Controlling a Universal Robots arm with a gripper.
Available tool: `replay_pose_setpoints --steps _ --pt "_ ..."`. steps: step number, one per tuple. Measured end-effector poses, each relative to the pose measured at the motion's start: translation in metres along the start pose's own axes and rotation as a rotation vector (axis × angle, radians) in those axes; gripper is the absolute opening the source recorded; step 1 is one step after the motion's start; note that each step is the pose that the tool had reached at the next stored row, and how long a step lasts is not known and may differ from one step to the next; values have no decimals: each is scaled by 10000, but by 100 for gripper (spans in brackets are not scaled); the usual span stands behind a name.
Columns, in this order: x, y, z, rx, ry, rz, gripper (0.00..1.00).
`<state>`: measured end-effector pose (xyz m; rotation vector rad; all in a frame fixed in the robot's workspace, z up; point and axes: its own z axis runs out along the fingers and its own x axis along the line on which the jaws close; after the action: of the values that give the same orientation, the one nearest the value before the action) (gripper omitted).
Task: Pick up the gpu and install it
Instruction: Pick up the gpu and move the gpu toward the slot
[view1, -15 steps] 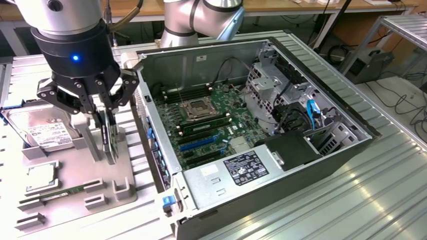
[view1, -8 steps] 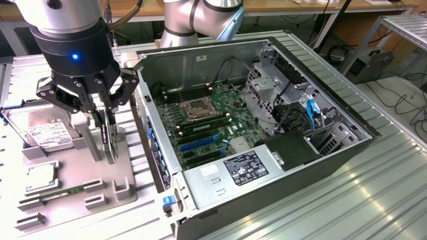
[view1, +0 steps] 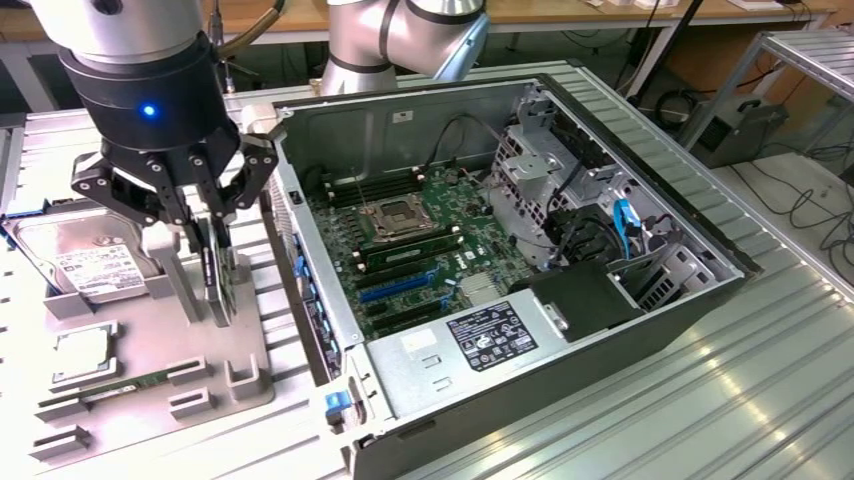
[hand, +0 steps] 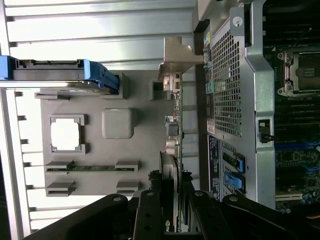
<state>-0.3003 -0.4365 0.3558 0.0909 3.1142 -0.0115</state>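
- The tool (view1: 203, 225) hangs over the grey parts tray (view1: 147, 370). Its jaws are partly closed and look clamped on the top edge of the gpu (view1: 216, 280).
- The gpu stands on edge in its tray slot. Whether it has left the slot is unclear.
- Risk: such a narrow pinch could let the card tilt or slip.
- Risk: its silver bracket (hand: 176, 55) could snag the tray's holder posts.
- The hard drive (view1: 80, 255) stands just beside it and could be knocked.
- Further off, the open computer case (view1: 694, 300) lies on the desk (view1: 747, 400). The case's rear wall (view1: 314, 310) is close to the card, so a sideways swing could strike it.
- Deeper inside, a crooked card could scrape the motherboard (view1: 427, 250) around the blue expansion slots (view1: 394, 285).
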Motion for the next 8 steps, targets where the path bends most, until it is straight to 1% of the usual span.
replay_pose_setpoints --steps 8 --pt "-1 0 -18 0 0 0 26"
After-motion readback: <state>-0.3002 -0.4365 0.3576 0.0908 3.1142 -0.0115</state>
